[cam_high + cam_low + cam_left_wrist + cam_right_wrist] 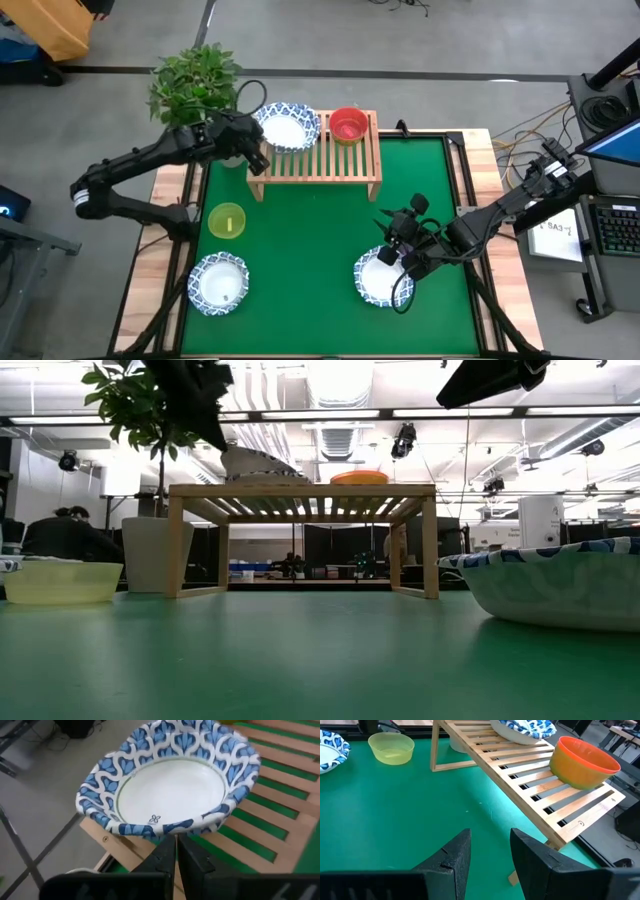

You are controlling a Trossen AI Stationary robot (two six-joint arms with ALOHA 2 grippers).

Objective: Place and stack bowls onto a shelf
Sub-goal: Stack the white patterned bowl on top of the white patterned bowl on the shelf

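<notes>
A white bowl with a blue-patterned rim (287, 127) (170, 785) sits tilted at the left end of the light-wood shelf (320, 162) (300, 490), overhanging its corner. My left gripper (262, 148) (175, 840) is shut at that bowl's rim. A red bowl (348, 125) (585, 762) stands on the slats at the shelf's right end. My right gripper (405, 248) (490, 834) hangs open over the mat, just above another patterned bowl (384, 280) (560, 585). A third patterned bowl (219, 283) and a yellow-green bowl (228, 220) (391, 747) rest on the mat at the left. My left gripper pinches the patterned bowl's rim (171, 828) between its two fingertips, on the side toward the table's left edge. The fingers slant down from the left. The bowl is tilted, its held side (228, 452) raised and its opposite side on the shelf's slats.
A leafy plant (195, 80) in a grey pot (150, 555) stands just left of the shelf, under my left arm. The green mat (310, 240) lies bare between the shelf and the near bowls. A keyboard and cables sit beyond the table's right edge.
</notes>
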